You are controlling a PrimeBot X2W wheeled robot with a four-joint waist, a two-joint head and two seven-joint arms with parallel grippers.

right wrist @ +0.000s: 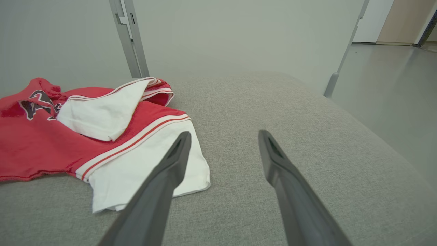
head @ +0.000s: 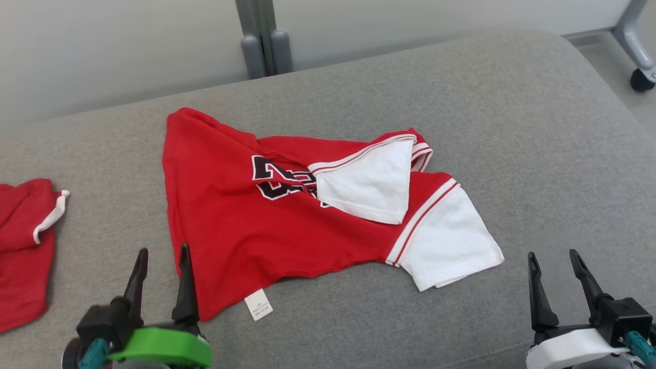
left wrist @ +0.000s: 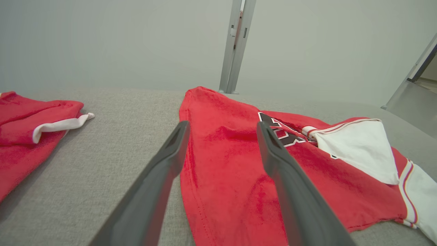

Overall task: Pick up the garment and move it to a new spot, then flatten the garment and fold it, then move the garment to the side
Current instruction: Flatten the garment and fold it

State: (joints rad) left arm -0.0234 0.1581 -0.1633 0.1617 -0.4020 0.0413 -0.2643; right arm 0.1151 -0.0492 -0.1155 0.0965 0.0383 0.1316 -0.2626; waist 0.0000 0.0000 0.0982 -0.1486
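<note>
Listing a red jersey (head: pixel 230 241) with black chest lettering (head: pixel 277 179), lying rumpled near the middle of the grey cushion (head: pixel 512 128), not yet flattened. Noting one white sleeve (head: pixel 451 241) spreading flat toward the right and the other white sleeve (head: pixel 366 187) folding back over the chest. Recording a white care label (head: pixel 258 304) sticking out from under the near hem. Logging the left tool (head: pixel 163 249) standing released with fingers parted, grasping nothing, hovering at the jersey's near left corner with one finger over red cloth and one over bare cushion; unable to tell any contact with the cloth. Logging the right tool (head: pixel 553 253) standing released likewise, empty, sitting over bare cushion apart from the flat sleeve. Entering a second red garment (head: pixel 23 246) with white trim, lying at the cushion's left edge, well apart from the jersey.
</note>
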